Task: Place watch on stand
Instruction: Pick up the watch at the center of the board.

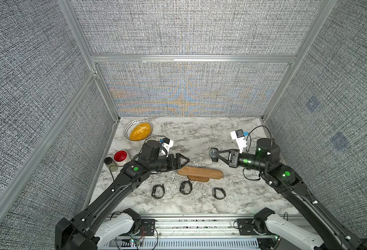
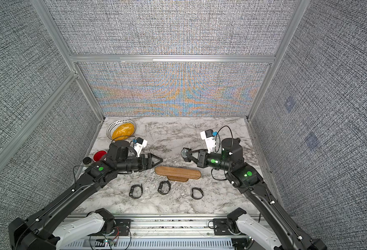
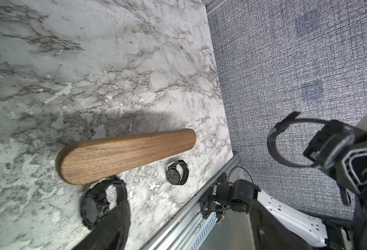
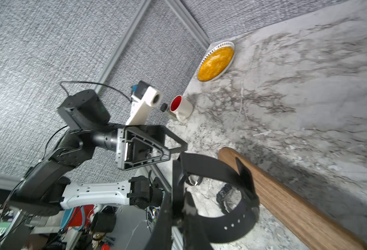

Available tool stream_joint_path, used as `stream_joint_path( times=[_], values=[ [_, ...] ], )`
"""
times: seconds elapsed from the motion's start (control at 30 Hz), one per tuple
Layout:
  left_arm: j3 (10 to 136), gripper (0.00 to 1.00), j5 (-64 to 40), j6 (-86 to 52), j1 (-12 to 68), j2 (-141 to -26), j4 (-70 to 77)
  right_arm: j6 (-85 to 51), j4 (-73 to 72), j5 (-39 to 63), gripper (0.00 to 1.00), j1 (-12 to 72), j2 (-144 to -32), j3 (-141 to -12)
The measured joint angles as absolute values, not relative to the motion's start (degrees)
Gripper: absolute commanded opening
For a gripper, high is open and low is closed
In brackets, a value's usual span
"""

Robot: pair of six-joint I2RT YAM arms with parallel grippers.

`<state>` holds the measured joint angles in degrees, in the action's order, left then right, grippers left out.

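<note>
- The right gripper has its jaws clamped on the strap of a black round-dial watch. It holds the watch in the air over the desk, clear of the stand.
- The wooden stand sits near the middle of the desk, with no watch on its bar.
- The left gripper hovers just beside the stand's left end, jaws apart with nothing between them.
- Three other watches lie on the desk on the robot's side of the stand.
- Step in hand, by my reading: the watch is lifted but not yet put on.
- The next move calls for passing the watch to the left gripper, before lining the closed strap loop up with a rounded bar end and sliding it on. The strap may snag on the wood.
</note>
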<state>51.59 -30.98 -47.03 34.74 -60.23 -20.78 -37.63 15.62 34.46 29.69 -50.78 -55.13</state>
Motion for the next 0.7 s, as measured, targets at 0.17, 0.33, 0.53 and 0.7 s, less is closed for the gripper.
stream_joint_path(
  times=[0.17, 0.33, 0.53, 0.7],
  values=[
    [52.36, 0.83, -31.42, -50.17, 36.69, -61.45, -16.56, -38.35, 12.08, 35.64, 0.00, 34.02, -51.83, -55.24],
    [52.38, 0.81, -31.81, -52.75, 38.09, -62.19, -12.88, -38.52, 9.93, 36.21, 0.00, 36.95, -53.32, -56.62],
    [52.69, 0.77, -32.99, -53.80, 39.51, -62.00, -9.93, -38.48, 8.25, 36.21, 0.00, 38.26, -54.41, -57.56],
    [52.53, 0.75, -33.69, -54.72, 40.47, -61.25, -7.62, -38.52, 7.86, 36.21, 0.00, 39.00, -54.96, -57.54]
  ],
)
